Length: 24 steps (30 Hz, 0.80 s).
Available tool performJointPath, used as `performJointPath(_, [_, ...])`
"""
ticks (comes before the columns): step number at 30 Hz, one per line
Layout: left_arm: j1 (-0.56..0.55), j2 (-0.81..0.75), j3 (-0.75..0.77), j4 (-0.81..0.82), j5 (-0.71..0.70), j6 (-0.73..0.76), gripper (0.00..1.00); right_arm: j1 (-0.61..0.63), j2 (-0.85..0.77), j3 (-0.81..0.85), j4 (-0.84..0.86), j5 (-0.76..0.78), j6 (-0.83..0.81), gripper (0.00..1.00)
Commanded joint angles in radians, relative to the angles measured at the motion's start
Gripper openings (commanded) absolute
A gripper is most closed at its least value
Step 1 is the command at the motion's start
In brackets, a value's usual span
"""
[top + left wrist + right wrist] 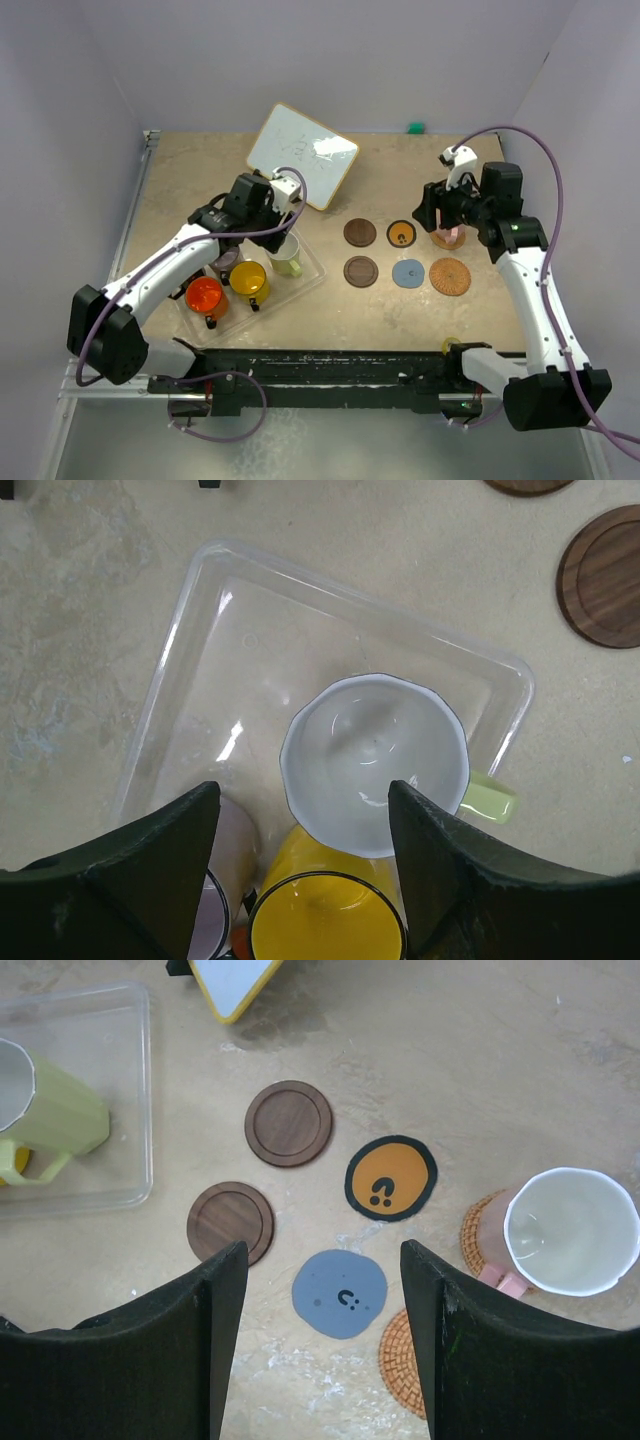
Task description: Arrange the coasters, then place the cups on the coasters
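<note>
The left gripper (303, 795) is held spread with nothing clamped, over the pale yellow-green cup (375, 765). That cup stands in the clear tray (200, 590), its handle at the tray wall and the yellow cup (325, 920) just beside it. The right gripper (322, 1250) is likewise parted and empty above the table just behind the orange coaster. The white-pink cup (570, 1230) is seated on a tan woven coaster (478, 1235) just outside its right finger. Bare table (520, 1060) is seen beyond.
</note>
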Motion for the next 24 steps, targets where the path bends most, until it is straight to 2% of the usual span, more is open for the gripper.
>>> performJointPath(1, [0.015, 0.027, -0.003, 0.03, -0.016, -0.048, 0.63, 0.002, -0.036, -0.018, 0.072, -0.064, -0.017, 0.65])
performJointPath(9, [0.058, 0.045, -0.043, 0.065, 0.042, -0.079, 0.51, 0.002, -0.03, -0.052, 0.093, -0.086, -0.023, 0.64])
performJointPath(24, [0.076, 0.182, 0.025, 0.041, 0.086, -0.118, 0.28, 0.002, -0.025, -0.057, 0.091, -0.1, -0.037, 0.64])
